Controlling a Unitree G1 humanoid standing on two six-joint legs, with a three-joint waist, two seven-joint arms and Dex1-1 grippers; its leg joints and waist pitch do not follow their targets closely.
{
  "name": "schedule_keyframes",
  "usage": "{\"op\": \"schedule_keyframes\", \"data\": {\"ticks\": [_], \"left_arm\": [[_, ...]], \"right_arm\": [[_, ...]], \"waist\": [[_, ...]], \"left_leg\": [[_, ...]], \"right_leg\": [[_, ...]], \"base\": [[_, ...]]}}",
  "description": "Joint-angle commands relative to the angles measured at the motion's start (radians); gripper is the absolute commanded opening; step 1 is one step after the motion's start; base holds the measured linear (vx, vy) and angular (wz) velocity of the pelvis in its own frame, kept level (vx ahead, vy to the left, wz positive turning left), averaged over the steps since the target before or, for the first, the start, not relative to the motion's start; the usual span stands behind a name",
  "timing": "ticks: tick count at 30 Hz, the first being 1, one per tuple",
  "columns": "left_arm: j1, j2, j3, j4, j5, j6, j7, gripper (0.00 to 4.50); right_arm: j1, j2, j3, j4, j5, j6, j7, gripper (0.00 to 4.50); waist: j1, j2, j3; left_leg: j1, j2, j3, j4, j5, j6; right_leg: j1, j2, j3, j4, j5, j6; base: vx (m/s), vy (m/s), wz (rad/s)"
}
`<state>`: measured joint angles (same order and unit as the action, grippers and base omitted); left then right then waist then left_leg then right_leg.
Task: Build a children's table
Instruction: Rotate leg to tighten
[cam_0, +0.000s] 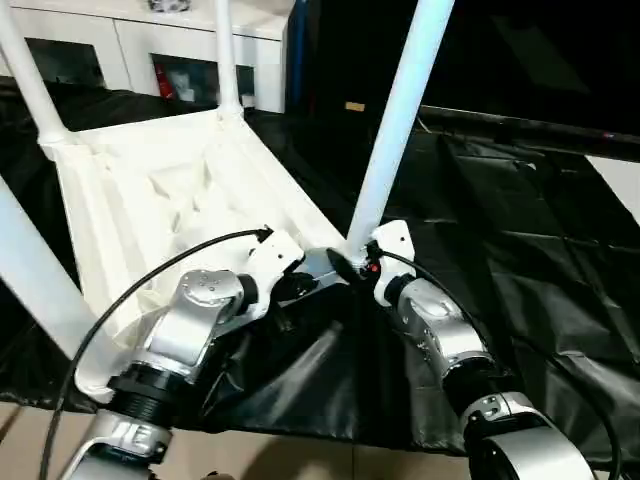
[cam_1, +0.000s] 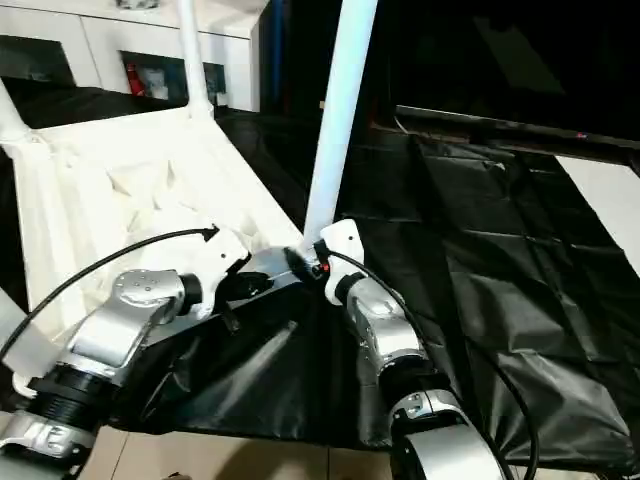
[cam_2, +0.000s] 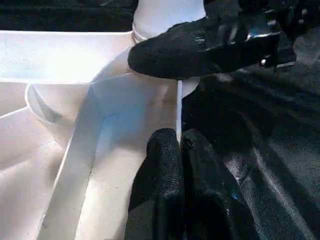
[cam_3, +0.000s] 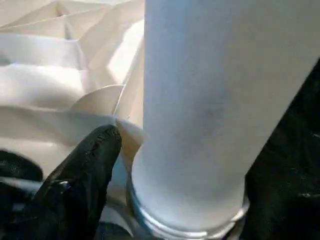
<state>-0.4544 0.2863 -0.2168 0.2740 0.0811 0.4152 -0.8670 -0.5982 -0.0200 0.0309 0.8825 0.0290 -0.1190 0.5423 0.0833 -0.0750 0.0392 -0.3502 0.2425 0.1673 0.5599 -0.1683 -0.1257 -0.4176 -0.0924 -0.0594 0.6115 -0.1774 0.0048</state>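
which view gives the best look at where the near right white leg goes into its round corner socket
The right wrist view: the white tapered tubular leg fills it down to its ringed base in the socket. The left wrist view has the right gripper's black finger across that joint. The head views show the leg cut off at the top, its base crowded by both grippers.

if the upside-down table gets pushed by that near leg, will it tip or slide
Probably slides: the table top lies flat on smooth black sheeting, so it may skid or bunch it. A push high on the leg could lever the near corner up. Thin ribbed plastic suggests it is light.
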Motion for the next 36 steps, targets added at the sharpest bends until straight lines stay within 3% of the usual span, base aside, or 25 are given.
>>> {"op": "schedule_keyframes", "data": {"ticks": [1,7,14,20,26,28,32,36], "left_arm": [[-0.003,0.008,-0.070,0.025,-0.026,-0.010,-0.081,0.00],[-0.024,0.086,-0.067,0.066,-0.060,-0.067,-0.232,0.00],[-0.031,0.139,-0.087,0.087,-0.113,-0.132,-0.412,0.00],[-0.055,0.157,-0.100,0.122,-0.112,-0.166,-0.467,0.00],[-0.076,0.173,-0.104,0.160,-0.103,-0.199,-0.497,0.00],[-0.081,0.181,-0.103,0.172,-0.096,-0.207,-0.497,0.00],[-0.078,0.176,-0.092,0.174,-0.096,-0.206,-0.476,0.00],[-0.076,0.132,-0.065,0.186,-0.099,-0.191,-0.381,0.00]], "right_arm": [[-0.024,-0.007,0.080,-0.030,0.013,0.019,0.190,3.73],[-0.010,-0.111,0.121,-0.080,0.051,0.026,0.494,3.73],[-0.024,-0.206,0.156,-0.100,0.075,0.053,0.762,3.73],[-0.028,-0.239,0.185,-0.110,0.066,0.055,0.860,3.50],[-0.023,-0.253,0.209,-0.121,0.054,0.055,0.911,2.98],[-0.018,-0.249,0.207,-0.124,0.057,0.055,0.909,2.72],[-0.003,-0.240,0.205,-0.133,0.063,0.062,0.899,2.64],[0.028,-0.191,0.162,-0.141,0.096,0.076,0.807,2.61]], "waist": [[0.003,0.007,-0.052],[0.009,0.007,-0.057],[0.023,0.014,-0.055],[0.034,0.010,-0.053],[0.044,0.008,-0.055],[0.045,0.009,-0.055],[0.045,0.008,-0.055],[0.049,0.009,-0.053]], "left_leg": [[-0.008,-0.019,0.017,-0.066,-0.285,0.008],[-0.004,-0.020,0.023,-0.056,-0.195,0.047],[0.005,-0.013,0.024,-0.057,-0.233,0.050],[0.003,-0.012,0.023,-0.059,-0.262,0.027],[0.001,-0.013,0.024,-0.056,-0.232,0.030],[0.001,-0.013,0.024,-0.056,-0.229,0.028],[0.001,-0.013,0.024,-0.057,-0.239,0.020],[0.001,-0.012,0.024,-0.058,-0.243,0.019]], "right_leg": [[0.049,-0.025,0.028,-0.075,-0.261,-0.146],[0.056,-0.022,0.028,-0.059,-0.109,-0.211],[0.053,-0.024,0.028,-0.056,-0.109,-0.249],[0.053,-0.028,0.029,-0.060,-0.187,-0.227],[0.054,-0.028,0.029,-0.056,-0.168,-0.224],[0.054,-0.026,0.029,-0.055,-0.163,-0.224],[0.055,-0.028,0.029,-0.057,-0.180,-0.221],[0.053,-0.029,0.030,-0.060,-0.196,-0.213]], "base": [[0.000,0.000,0.00],[0.000,0.000,0.00],[0.000,0.000,0.00],[0.000,0.000,0.00],[0.000,0.000,0.00],[0.000,0.000,0.00],[0.000,0.000,0.00],[0.000,0.000,0.00]]}}
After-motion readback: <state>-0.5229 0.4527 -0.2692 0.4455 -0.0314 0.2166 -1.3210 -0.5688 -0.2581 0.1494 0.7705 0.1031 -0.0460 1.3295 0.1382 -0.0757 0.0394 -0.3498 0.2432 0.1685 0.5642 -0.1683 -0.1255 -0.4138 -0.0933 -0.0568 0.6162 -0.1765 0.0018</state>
